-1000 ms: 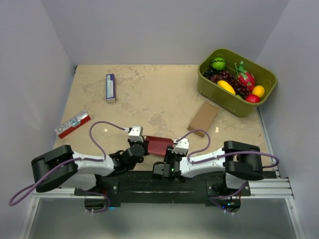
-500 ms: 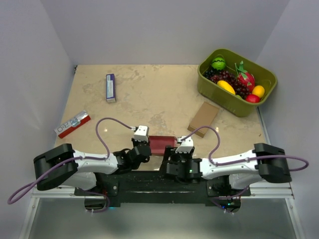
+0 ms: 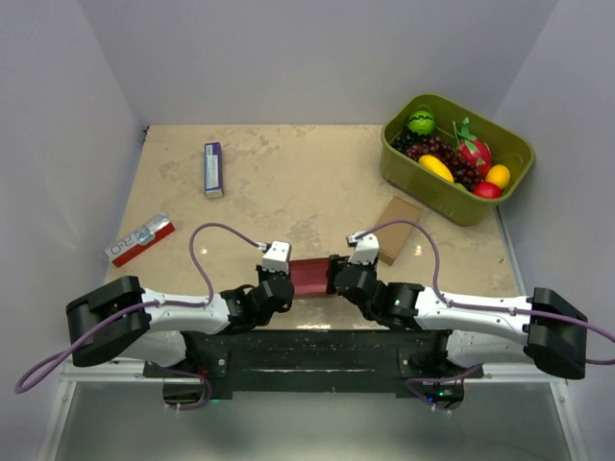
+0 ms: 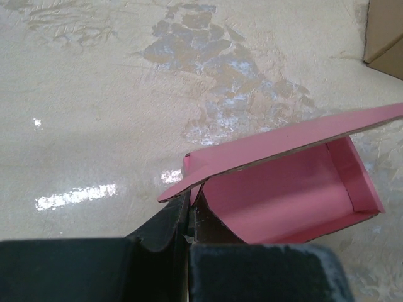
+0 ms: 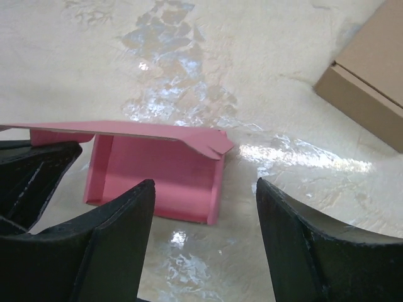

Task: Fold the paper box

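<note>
**A:** Which step is this?

**B:** Closing up, I'd judge. The left gripper (image 3: 284, 285), pressed together, pinches the left end of the box (image 3: 311, 278), which sits at the middle of the worktop's (image 3: 288, 182) near edge.

**A:** How does the box look?

**B:** It's thin pink-red card, already a shallow tray. Its lid (image 4: 296, 135) stands lifted, and a tab (image 5: 214, 146) at the lid's right corner is untucked.

**A:** And the right side?

**B:** The right gripper (image 3: 337, 279) is spread just beside the box's right end. Next it probably has to press the lid down and tuck the tab in gently, since the card would crease easily.

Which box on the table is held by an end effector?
The pink paper box, pinched by the left end effector; the brown cardboard box lies untouched to its right.
</note>
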